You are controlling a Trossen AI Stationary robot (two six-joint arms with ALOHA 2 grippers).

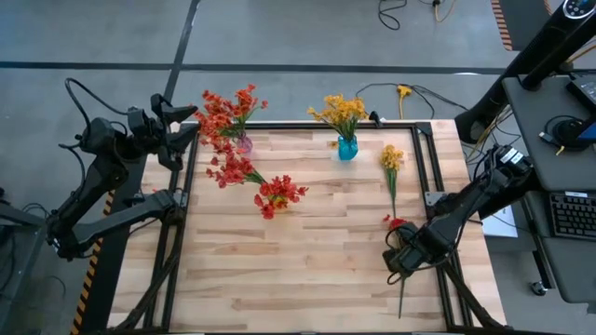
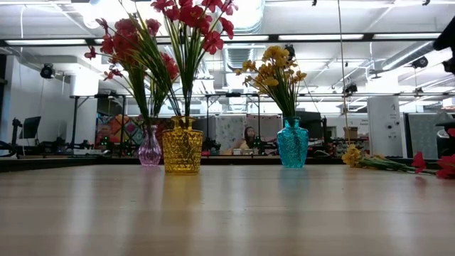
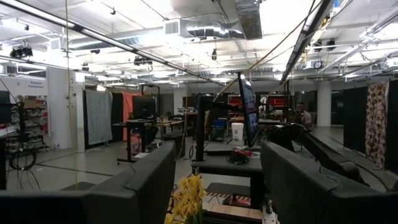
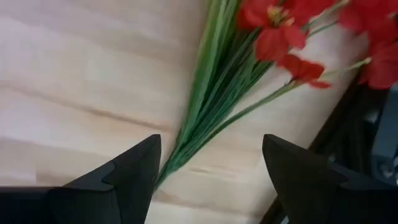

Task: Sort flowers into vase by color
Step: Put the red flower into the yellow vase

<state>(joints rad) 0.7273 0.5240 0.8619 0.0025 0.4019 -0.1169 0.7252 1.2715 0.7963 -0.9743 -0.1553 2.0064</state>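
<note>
Fingers of the right end effector (image 4: pixel 208 180) stand wide over a red flower (image 4: pixel 273 31) lying near the worktop's (image 1: pixel 307 270) right edge; left end effector (image 1: pixel 182 130) waits open, far left.

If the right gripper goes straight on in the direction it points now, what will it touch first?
Most likely the red flower sprig lying on the table: the right gripper is open, and the green stems run between its fingers just ahead. How far above the stems it hangs is unclear.
</note>
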